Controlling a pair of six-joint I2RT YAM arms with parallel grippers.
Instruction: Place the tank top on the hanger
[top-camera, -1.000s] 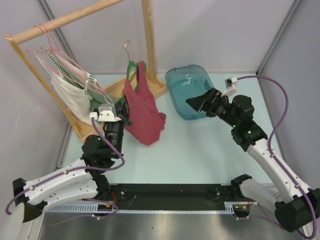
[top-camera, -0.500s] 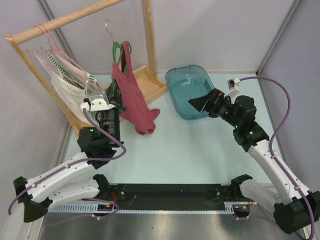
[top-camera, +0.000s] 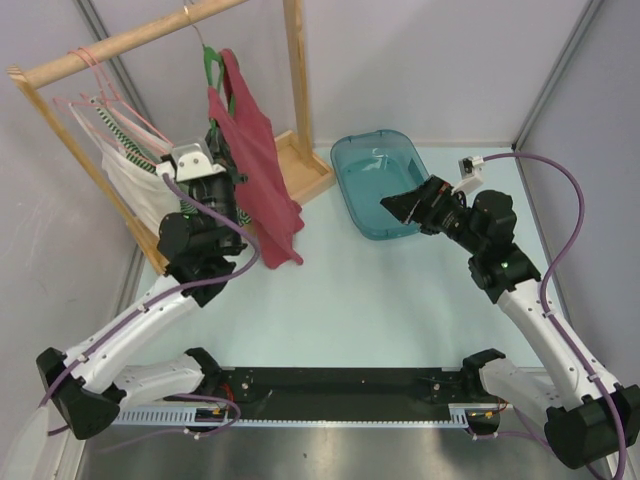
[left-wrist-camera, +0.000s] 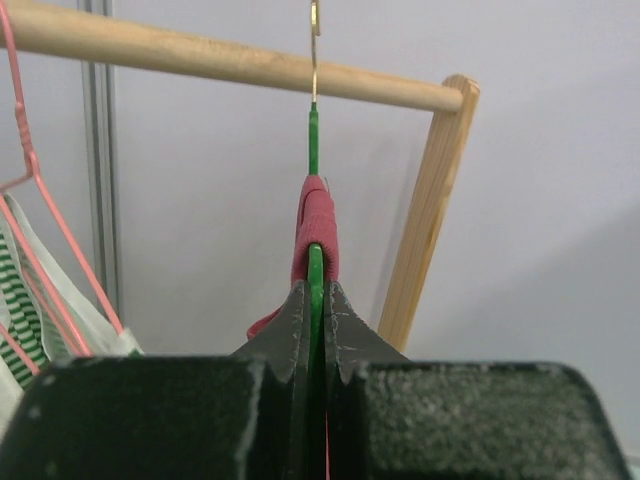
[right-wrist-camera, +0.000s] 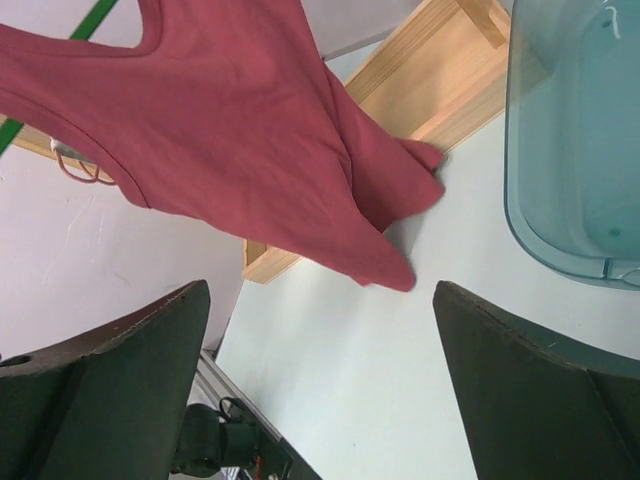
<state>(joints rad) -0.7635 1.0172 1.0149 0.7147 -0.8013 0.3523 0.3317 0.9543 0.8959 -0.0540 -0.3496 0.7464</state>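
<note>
Within the last second the left arm had raised the thin dark green plastic hanger (top-camera: 210, 68), with the dark red sleeveless tank top (top-camera: 255, 150) draped on it, from a little below the pale wooden rail (top-camera: 120, 40) up to it. The top looked hung, with only hooking left. The left end effector (left-wrist-camera: 316, 300) was clamped on the hanger, its arm reaching steeply upward. The right end effector (top-camera: 400, 208) hovered by the translucent teal tub (top-camera: 372, 165), fingers apart.

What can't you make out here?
Left wrist view: the metal hook of the thin dark green plastic hanger runs off the top edge; whether it rests on the wooden rail is unclear.
Right wrist view: the dark red fabric tank top covers nearly all the hanger.
Top view: hook too small to judge.
</note>
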